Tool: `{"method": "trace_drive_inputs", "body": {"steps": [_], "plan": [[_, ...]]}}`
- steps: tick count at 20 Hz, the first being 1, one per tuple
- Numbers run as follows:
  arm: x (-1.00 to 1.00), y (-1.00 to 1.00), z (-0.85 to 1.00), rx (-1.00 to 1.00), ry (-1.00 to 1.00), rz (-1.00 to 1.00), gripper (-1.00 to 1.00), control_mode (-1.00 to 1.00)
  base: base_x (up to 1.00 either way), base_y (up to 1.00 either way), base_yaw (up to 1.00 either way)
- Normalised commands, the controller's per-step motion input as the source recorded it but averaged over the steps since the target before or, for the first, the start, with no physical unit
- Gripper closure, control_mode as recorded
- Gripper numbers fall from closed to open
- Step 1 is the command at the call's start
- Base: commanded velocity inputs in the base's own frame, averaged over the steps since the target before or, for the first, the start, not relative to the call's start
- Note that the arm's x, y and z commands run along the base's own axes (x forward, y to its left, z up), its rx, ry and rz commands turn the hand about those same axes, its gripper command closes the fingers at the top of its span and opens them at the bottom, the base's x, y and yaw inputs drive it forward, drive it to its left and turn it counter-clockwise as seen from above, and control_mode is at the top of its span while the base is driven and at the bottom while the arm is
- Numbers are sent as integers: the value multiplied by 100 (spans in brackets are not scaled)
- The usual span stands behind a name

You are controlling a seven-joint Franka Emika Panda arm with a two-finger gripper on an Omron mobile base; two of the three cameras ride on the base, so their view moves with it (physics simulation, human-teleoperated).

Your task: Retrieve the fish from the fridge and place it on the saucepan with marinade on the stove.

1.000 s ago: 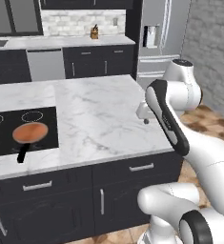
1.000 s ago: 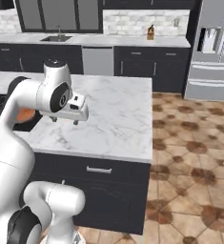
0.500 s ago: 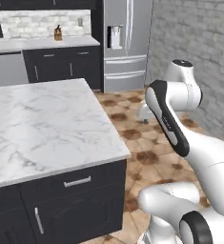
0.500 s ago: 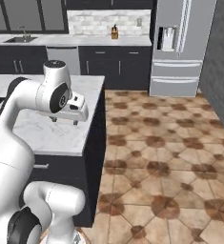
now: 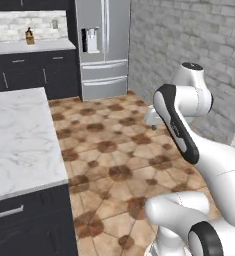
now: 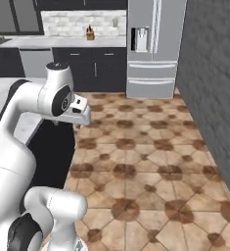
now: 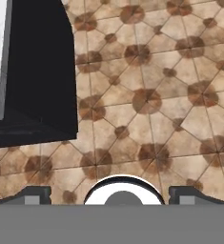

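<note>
Marble island counter [image 5: 19,135] sat left. Fridge [image 5: 103,47] stood at the back wall with doors closed, well away from the arm. Gripper [image 7: 108,196] hung over tiled floor [image 7: 156,95], jaws spread wide, grasping nothing.

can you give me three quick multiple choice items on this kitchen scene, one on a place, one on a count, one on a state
1. Where does the fridge stand?
A. beside the grey brick wall
B. in the island
C. behind the robot

2. How many drawers sit under its doors?
A. none
B. two
C. four

3. How is the hand?
A. shut on a fish
B. shut, empty
C. open, empty

Key: 1 A, the wall starts at its right edge. 2 B, two stacked fronts show below the doors. 3 C, its tips stand wide apart over bare floor.
</note>
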Motion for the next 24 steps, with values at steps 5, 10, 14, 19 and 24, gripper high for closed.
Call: {"method": "trace_drive_inputs", "body": {"steps": [5, 10, 14, 19, 24], "plan": [[0, 0, 0, 0, 0, 0, -100, 100, 90, -100, 0], [0, 0, 0, 0, 0, 0, -100, 100, 100, -79, 4], [0, 0, 0, 0, 0, 0, -100, 100, 100, -28, 9], [0, 0, 0, 0, 0, 0, -100, 100, 100, 0, 4], [0, 0, 0, 0, 0, 0, -100, 100, 100, 2, 5]]}}
